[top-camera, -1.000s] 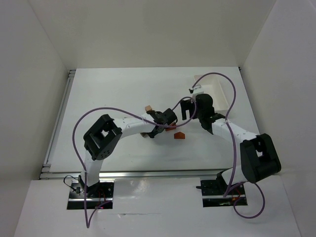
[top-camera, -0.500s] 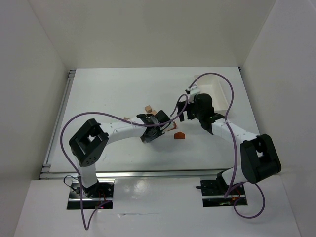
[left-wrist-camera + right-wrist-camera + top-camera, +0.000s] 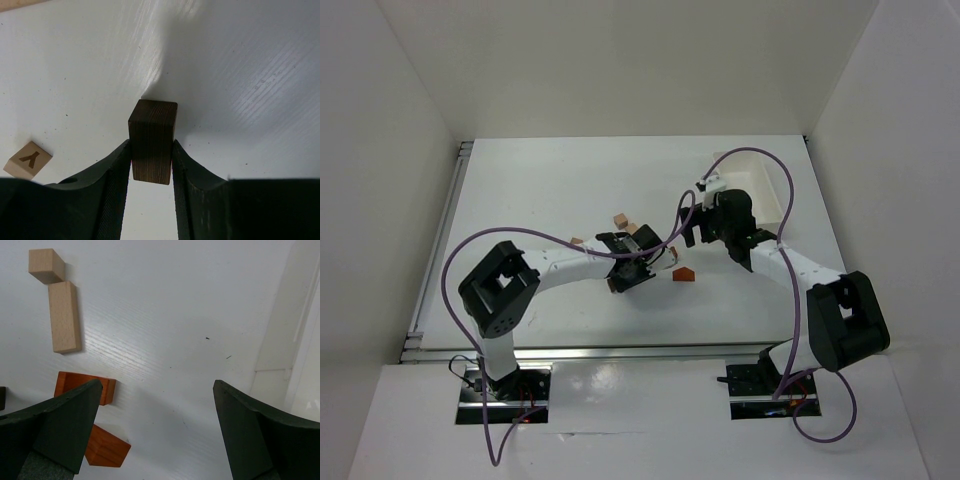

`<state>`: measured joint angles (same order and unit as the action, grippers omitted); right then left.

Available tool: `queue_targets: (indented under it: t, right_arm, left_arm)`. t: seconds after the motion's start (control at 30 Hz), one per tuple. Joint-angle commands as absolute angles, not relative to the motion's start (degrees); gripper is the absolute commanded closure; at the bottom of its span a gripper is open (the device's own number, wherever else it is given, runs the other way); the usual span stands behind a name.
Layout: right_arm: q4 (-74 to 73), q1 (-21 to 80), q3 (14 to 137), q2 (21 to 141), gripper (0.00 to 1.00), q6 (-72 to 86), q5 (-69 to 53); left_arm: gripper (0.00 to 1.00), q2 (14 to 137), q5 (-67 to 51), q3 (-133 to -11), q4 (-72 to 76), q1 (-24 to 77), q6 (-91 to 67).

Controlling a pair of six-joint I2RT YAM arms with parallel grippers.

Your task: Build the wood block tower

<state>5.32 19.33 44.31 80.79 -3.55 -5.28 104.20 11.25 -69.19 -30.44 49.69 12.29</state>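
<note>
My left gripper (image 3: 151, 150) is shut on a dark brown block (image 3: 152, 141), gripped at both sides low over the white table; in the top view this gripper (image 3: 623, 277) is at mid-table. My right gripper (image 3: 157, 390) is open and empty, and in the top view (image 3: 692, 230) it hovers right of the left one. Under it lie an orange-red bar (image 3: 85, 386) and an orange-red house-shaped piece (image 3: 106, 449), also visible from above (image 3: 683, 274). Farther off lie a pale tan long block (image 3: 64, 316) and a tan cube (image 3: 46, 265).
A tan cube marked Y (image 3: 27, 159) lies left of my left fingers. Another tan cube (image 3: 619, 217) sits behind the left gripper. The white plastic tray (image 3: 295, 340) stands to the right, near the back right of the table (image 3: 770, 160).
My left arm has moved slightly toward the near side with the dark block, still near the orange pieces. My right gripper has shifted only slightly.
</note>
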Motion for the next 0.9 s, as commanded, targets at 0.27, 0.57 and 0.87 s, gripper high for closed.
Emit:
queue_targets:
  t: [0.27, 0.57, 0.87]
  right_arm:
    - [6.33, 18.46, 44.64, 80.33, 0.0, -3.52, -3.25]
    - [5.28, 18.46, 44.65, 80.33, 0.0, -3.52, -4.31]
    - [3.61, 18.46, 45.7, 81.03, 0.0, -1.15, -4.83]
  left_arm:
    - [0.69, 98.01, 9.13, -71.19, -27.69, 52.64, 18.19]
    - [0.0, 92.56, 10.99, -69.62, -25.5, 52.65, 16.35]
    - [0.0, 83.16, 15.02, -67.5, -20.75, 52.04, 10.48]
